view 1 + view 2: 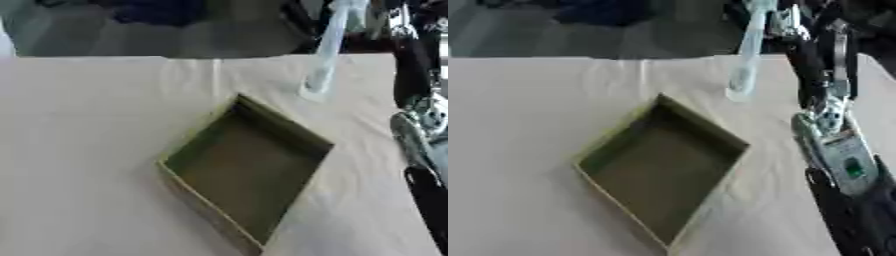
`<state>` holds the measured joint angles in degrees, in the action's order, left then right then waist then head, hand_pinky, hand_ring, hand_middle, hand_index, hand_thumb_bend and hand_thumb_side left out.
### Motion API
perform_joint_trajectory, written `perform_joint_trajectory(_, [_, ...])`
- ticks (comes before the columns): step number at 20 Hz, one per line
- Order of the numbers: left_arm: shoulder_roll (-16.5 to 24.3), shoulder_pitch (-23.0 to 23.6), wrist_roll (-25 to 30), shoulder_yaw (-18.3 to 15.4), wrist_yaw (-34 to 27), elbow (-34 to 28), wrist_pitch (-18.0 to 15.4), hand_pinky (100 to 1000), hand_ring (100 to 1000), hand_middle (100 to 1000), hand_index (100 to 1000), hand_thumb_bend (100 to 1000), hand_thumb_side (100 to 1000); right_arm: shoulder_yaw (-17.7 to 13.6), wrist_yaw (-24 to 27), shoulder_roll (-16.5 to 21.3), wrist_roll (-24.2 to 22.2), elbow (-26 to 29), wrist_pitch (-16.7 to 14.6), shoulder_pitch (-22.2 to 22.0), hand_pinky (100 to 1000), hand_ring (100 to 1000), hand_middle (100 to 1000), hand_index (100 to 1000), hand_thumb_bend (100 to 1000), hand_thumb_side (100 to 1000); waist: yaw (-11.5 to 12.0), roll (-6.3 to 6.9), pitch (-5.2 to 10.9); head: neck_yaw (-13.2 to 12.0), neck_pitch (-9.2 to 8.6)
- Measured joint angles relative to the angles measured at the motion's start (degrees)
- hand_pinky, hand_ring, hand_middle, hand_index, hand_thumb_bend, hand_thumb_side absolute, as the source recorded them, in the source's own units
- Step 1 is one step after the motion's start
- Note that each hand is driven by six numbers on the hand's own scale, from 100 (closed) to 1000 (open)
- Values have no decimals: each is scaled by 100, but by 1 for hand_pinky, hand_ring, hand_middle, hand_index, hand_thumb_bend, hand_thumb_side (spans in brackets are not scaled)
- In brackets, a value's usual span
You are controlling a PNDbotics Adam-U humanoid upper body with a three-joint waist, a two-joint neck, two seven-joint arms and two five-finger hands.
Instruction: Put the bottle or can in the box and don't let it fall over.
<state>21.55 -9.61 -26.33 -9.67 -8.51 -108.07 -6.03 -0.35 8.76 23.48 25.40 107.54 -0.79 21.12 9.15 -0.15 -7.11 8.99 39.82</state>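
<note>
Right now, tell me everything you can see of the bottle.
The bottle is clear, pale plastic, tall and slim. It stands upright, its top near the robot's right hand at the table's far right; whether fingers close on it I cannot tell. Its base rests on the tan cloth, beyond the empty olive box, apart from it.

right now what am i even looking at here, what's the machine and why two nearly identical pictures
Both pictures come from one stereo camera in a humanoid robot's head, looking down at its work: the left and right eyes at the same moment. A pale cloth-covered table holds an empty olive-green box set cornerwise. The black and silver limb on the right is the robot's right arm. Its right hand, at the top, appears to hold a clear bottle by its top, upright, just beyond the box. The left hand is out of view.
</note>
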Motion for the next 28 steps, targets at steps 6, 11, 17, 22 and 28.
perform_joint_trajectory(6, [0, 0, -1, 0, 0, 0, 0, 995, 933, 823, 813, 574, 688, 0, 0, 0, 4, 0, 3, 1, 979, 1000, 1000, 886, 292, 533, 1, 0, 0, -77, 5])
perform_joint_trajectory(11, [0, 0, -2, -1, 0, 0, -1, 996, 933, 824, 813, 574, 689, 2, 51, 0, 8, 0, 5, 8, 967, 974, 985, 889, 291, 535, 1, 0, 0, -86, 26])
perform_joint_trajectory(17, [0, 0, -2, -1, 0, 0, -1, 995, 932, 823, 811, 573, 689, 139, 1467, -18, 269, -1, -25, 63, 565, 635, 696, 950, 296, 604, 3, 1, 0, -79, 32])
perform_joint_trajectory(22, [0, 0, -1, -1, 0, 0, 0, 995, 932, 823, 809, 573, 688, 253, 3348, -59, 842, -9, -101, 103, 100, 299, 356, 1000, 296, 776, 7, 2, 0, -72, 32])
perform_joint_trajectory(28, [0, -1, 0, -1, 0, 0, 1, 994, 932, 823, 807, 572, 688, 337, 5048, -81, 1835, -76, -164, 147, 100, 100, 121, 1000, 221, 1000, 8, 3, 0, -53, 31])
